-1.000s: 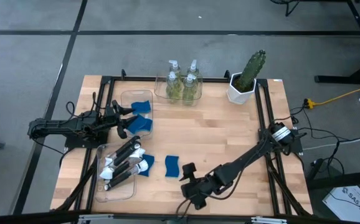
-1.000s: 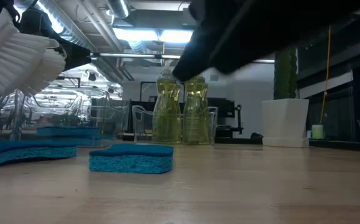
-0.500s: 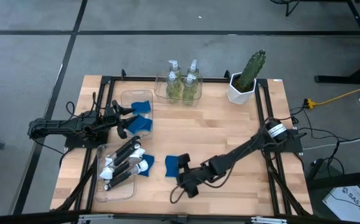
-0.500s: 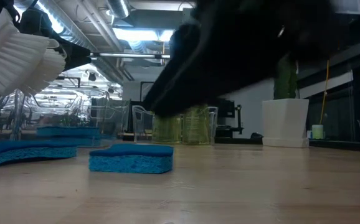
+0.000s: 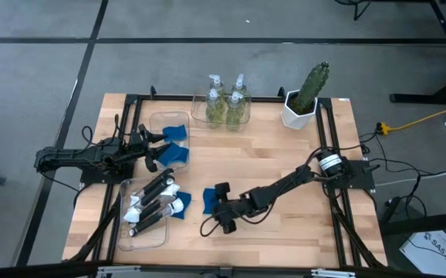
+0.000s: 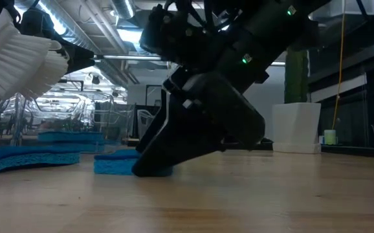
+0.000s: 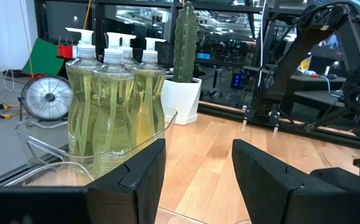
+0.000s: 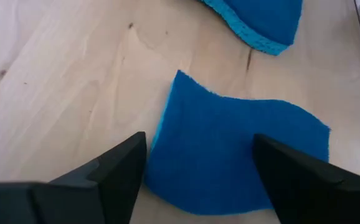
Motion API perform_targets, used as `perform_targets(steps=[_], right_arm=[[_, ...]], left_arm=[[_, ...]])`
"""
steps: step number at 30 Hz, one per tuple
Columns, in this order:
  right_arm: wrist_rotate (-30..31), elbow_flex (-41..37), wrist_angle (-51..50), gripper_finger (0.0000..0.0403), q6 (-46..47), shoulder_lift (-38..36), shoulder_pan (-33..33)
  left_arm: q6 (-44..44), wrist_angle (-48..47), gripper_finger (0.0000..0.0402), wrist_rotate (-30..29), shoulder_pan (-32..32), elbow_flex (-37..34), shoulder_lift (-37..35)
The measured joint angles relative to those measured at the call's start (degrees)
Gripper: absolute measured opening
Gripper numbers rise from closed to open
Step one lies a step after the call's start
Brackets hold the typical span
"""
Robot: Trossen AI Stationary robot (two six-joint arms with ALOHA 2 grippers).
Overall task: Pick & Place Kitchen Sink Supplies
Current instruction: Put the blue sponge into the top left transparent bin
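Sponge [image 8: 230, 146] lies flat near the table's near edge, framed between your right gripper's [image 5: 214, 208] spread fingers, poised to straddle it for a pinch. Your left gripper [image 5: 147, 149], fingers apart and empty, waits far left.

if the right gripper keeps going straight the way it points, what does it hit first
Most likely the loose blue sponge on the table: the open right gripper straddles it. A second sponge lies beyond.
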Motion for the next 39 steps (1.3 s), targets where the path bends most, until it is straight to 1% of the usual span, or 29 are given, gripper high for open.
perform_targets(steps=[3, 6, 13, 16, 17, 19, 22, 24, 29, 32, 35, 39], right_arm=[[0.0, 0.0, -0.1, 0.0260, 0.7, 0.1, -0.1], [0.3, 0.0, 0.2, 0.0216, 1.2, 0.1, -0.4], [1.0, 0.1, 0.1, 0.0086, 0.9, 0.2, -1.4], [0.8, 1.5, -3.1, 0.0028, 0.0, 0.2, -1.8], [0.9, 2.2, -4.2, 0.0017, -0.4, 0.2, -2.0], [0.8, 3.6, -6.2, 0.0013, -1.2, 0.3, -2.3], [-1.6, 6.0, -8.2, 0.0021, -2.4, 0.5, -2.8], [-2.3, 7.3, -9.3, 0.0018, -2.7, 0.5, -3.4], [-2.0, 11.5, -15.4, 0.0007, -1.0, 0.5, -5.2], [1.8, 15.1, -21.5, 0.0009, 2.5, 0.5, -6.1], [7.9, 18.6, -28.3, 0.0009, 5.9, 0.4, -6.3], [15.6, 21.2, -30.7, 0.0009, 5.7, 0.4, -5.9]], left_arm=[[0.0, 0.0, 0.0180, 0.0, 0.0, 0.0, 0.0], [0.0, 0.0, 0.0180, 0.0, 0.0, 0.0, 0.0], [0.0, 0.0, 0.0180, 0.1, 0.0, 0.0, 0.0], [0.0, 0.0, 0.0180, 0.1, 0.0, 0.0, 0.0], [0.0, 0.0, 0.0180, 0.1, 0.0, 0.0, 0.0], [0.0, 0.0, 0.0180, 0.1, 0.0, 0.0, 0.0], [0.0, 0.0, 0.0180, 0.1, 0.0, 0.0, 0.0], [0.0, 0.0, 0.0180, 0.1, 0.0, 0.0, 0.0], [0.0, 0.0, 0.0180, 0.1, 0.0, 0.0, 0.0], [0.0, 0.0, 0.0180, 0.1, 0.0, 0.0, 0.0], [0.0, 0.0, 0.0180, 0.1, 0.0, 0.0, 0.0], [0.0, 0.0, 0.0180, 0.1, 0.0, 0.0, 0.0]])
